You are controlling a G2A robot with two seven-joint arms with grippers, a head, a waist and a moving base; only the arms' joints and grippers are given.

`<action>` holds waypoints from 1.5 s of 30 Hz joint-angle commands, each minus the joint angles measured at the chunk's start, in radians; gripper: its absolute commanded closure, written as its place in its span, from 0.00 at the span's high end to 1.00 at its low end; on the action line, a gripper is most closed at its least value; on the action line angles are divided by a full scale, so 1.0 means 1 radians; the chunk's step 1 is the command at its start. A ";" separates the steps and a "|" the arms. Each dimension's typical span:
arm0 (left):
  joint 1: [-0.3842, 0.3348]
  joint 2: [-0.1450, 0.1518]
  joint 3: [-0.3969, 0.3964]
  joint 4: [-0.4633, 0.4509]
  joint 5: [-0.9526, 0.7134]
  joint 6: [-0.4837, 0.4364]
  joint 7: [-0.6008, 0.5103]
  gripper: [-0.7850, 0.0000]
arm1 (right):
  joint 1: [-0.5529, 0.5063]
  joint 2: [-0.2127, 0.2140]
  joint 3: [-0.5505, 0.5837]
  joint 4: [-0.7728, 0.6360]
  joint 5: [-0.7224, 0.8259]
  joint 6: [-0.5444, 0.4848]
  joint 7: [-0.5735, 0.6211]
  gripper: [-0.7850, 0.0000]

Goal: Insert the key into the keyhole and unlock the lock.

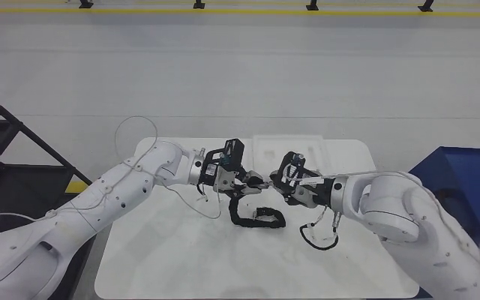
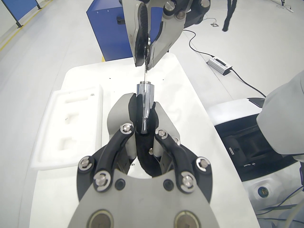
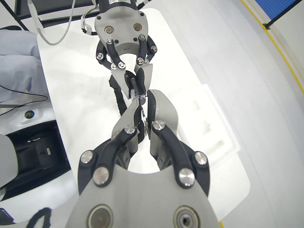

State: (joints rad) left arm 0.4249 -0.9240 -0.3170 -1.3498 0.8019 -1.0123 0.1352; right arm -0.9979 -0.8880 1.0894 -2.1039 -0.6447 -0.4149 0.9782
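Observation:
My left gripper (image 2: 144,100) is shut on the chrome lock cylinder (image 2: 145,105), whose black cable (image 1: 255,217) hangs down and loops on the white table (image 1: 187,255). Facing it, my right gripper (image 2: 145,64) is shut on the flat head of the silver key (image 2: 146,50). The key's blade points at the cylinder's end face, and its tip meets the keyhole there. How deep it sits I cannot tell. In the right wrist view the key (image 3: 143,119) lies between my right gripper's pads and the lock (image 3: 139,98) is just beyond them. From above, the left gripper (image 1: 253,180) and right gripper (image 1: 276,182) meet mid-table.
A white foam tray (image 1: 289,150) with empty cut-outs lies at the table's far edge behind the grippers. A blue bin (image 1: 450,172) stands off the table on the right arm's side. A black frame (image 1: 30,142) stands on the left arm's side.

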 commanded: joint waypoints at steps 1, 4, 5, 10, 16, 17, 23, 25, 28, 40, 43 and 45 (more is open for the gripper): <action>0.003 -0.002 -0.002 0.003 0.010 0.000 0.002 0.00 | 0.003 0.001 0.005 0.006 0.027 -0.002 0.021 0.36; 0.007 -0.007 -0.005 0.016 0.033 0.000 -0.002 0.00 | 0.003 0.003 0.021 -0.001 0.043 -0.002 0.030 1.00; 0.009 -0.009 -0.007 0.022 0.041 0.000 -0.006 0.00 | 0.002 0.005 0.029 0.000 0.048 -0.003 0.033 1.00; 0.028 -0.025 -0.012 0.054 0.086 0.012 -0.040 0.00 | -0.022 0.013 0.076 0.002 0.068 -0.031 0.023 1.00; 0.064 -0.064 0.016 0.110 0.104 0.010 -0.099 0.00 | -0.072 0.022 0.139 0.019 0.098 -0.029 -0.009 1.00; 0.066 -0.073 0.022 0.121 0.108 0.006 -0.111 0.00 | -0.079 0.024 0.149 0.018 0.102 -0.028 -0.009 1.00; 0.097 -0.133 0.081 0.196 0.082 0.000 -0.155 0.00 | -0.123 0.032 0.197 0.013 0.112 -0.022 -0.016 1.00; 0.101 -0.154 0.106 0.225 0.065 0.000 -0.177 0.00 | -0.132 0.034 0.206 0.012 0.112 -0.026 -0.019 1.00; 0.100 -0.186 0.146 0.262 0.032 0.000 -0.202 0.00 | -0.141 0.035 0.209 0.015 0.107 -0.033 -0.026 1.00; 0.067 -0.248 0.147 0.345 -0.094 0.000 -0.218 1.00 | -0.108 0.026 0.148 0.119 0.098 -0.047 -0.061 1.00; 0.006 -0.224 0.146 0.347 -0.099 0.000 -0.143 1.00 | -0.087 0.023 0.135 0.175 0.121 -0.069 -0.077 1.00; -0.031 -0.202 0.146 0.335 -0.088 0.000 -0.094 1.00 | -0.070 0.021 0.127 0.208 0.132 -0.099 -0.092 1.00</action>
State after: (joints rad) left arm 0.4144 -1.1384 -0.1711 -1.0077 0.7061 -1.0123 0.0122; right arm -1.0761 -0.8666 1.2201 -1.9128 -0.5171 -0.4985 0.8928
